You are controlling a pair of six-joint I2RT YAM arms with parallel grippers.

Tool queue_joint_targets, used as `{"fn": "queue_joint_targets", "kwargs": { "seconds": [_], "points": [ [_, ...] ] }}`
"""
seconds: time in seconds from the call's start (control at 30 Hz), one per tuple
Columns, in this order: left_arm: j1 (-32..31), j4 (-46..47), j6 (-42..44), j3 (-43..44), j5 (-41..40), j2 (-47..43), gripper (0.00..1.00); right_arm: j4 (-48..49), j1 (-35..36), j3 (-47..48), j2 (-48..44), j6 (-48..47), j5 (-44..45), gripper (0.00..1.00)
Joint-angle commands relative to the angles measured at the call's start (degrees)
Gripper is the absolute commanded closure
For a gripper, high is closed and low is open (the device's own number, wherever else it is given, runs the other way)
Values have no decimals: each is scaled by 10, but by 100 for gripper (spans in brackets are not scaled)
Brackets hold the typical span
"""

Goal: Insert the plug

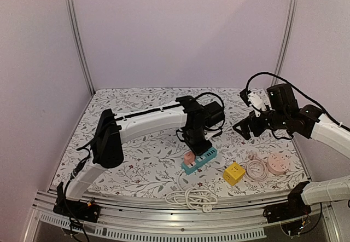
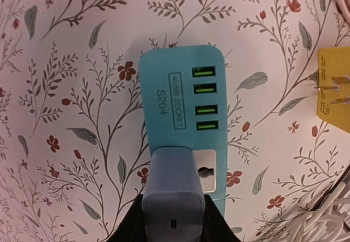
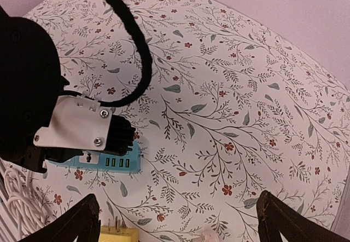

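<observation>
I reckon the plug [image 2: 174, 190] rigid, light, slick; my left pincer [image 2: 174, 223] clamps its sides; right pincer [image 3: 178, 214] gapes.

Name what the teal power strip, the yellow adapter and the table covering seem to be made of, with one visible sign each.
Teal power strip: likely moulded plastic, satin; smooth even colour, rounded corners, printed label.
Yellow adapter: plastic body, apparently matte, with silvery, probably metal prongs.
Table covering: unclear, paper or vinyl sheet; flat printed floral pattern, no visible weave.
</observation>
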Motion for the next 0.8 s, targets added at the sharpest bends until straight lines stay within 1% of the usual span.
{"fn": "queue_joint_targets", "kwargs": {
  "seconds": [0.0, 0.1, 0.23, 0.3, 0.4, 0.43, 0.5, 0.63, 0.77],
  "points": [
    [-11, -48, 14, -91, 11, -7, 100, 8, -2, 17, 0, -16, 7, 1],
    [-11, -52, 12, -157, 6, -51, 100, 8, -2, 21, -5, -15, 10, 1],
    [-11, -56, 10, -206, 0, -84, 100, 4, -2, 19, -15, -2, 17, 1],
    [-11, -50, 11, -217, 0, -89, 100, 3, -2, 12, -22, 7, 17, 1],
    [-11, -44, 13, -212, 5, -77, 100, 3, -2, 0, -34, 16, 17, 1],
    [-11, -45, 13, -208, 3, -72, 100, 2, -2, -3, -36, 18, 35, 1],
    [-11, -35, 10, -209, 0, -68, 99, 0, -2, -5, -41, 23, 42, 1],
    [-9, 13, -9, -256, -4, -97, 92, 0, -2, -10, -47, 27, 47, 1],
    [-8, 56, -23, -307, -7, -129, 80, 0, -2, -12, -47, 31, 52, 1]
  ]
}}
